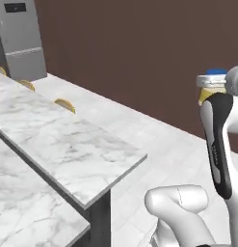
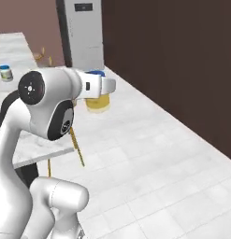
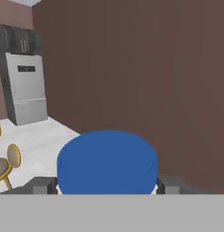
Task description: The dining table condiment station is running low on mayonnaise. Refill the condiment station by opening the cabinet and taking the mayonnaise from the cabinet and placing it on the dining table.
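My gripper (image 3: 106, 186) is shut on the mayonnaise (image 3: 107, 162), whose blue lid bulges up between the two dark fingertips. From the left base camera the mayonnaise (image 1: 211, 90) hangs in the air at the far right, pale yellow under its blue lid, with the gripper (image 1: 210, 81) clamped across it, well right of the dining table (image 1: 67, 144). In the right base view the gripper (image 2: 99, 88) holds the mayonnaise (image 2: 98, 103) above the tiled floor, just right of the dining table (image 2: 28, 144). The cabinet is out of view.
A steel fridge (image 1: 21, 43) stands at the far end by the brown wall (image 1: 139, 53). Yellow stools (image 1: 65, 104) line the table's far side. A second blue-lidded jar (image 2: 5, 72) sits on the table. White tiled floor (image 2: 149, 154) spreads to the right.
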{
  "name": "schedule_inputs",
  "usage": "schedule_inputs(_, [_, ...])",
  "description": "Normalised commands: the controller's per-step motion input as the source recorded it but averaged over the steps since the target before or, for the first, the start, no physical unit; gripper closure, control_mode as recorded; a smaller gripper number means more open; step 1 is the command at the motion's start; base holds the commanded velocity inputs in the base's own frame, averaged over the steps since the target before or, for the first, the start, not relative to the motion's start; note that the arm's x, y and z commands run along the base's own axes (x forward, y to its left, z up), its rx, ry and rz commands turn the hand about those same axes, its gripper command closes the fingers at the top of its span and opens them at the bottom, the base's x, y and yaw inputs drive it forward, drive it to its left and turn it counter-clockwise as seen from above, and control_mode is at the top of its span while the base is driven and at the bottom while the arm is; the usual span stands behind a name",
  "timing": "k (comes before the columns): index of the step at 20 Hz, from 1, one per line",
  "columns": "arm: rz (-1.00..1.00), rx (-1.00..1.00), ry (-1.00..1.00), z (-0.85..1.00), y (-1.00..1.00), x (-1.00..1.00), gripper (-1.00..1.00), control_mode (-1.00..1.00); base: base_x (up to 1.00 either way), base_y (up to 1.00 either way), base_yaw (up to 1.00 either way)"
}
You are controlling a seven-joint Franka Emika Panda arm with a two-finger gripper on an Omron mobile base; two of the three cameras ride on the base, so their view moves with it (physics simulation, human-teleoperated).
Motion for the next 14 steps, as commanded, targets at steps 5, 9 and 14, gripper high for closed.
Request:
schedule_inputs(5, [0.0, 0.0, 0.0, 0.0, 0.0, 0.0, 1.0, 1.0, 0.04, -0.05, 0.98])
schedule_inputs(9, [0.0, 0.0, 0.0, 0.0, 0.0, 0.0, 1.0, 1.0, 0.3, -0.08, 0.89])
schedule_inputs(14, [0.0, 0.0, 0.0, 0.0, 0.0, 0.0, 1.0, 1.0, -0.13, 0.02, 0.75])
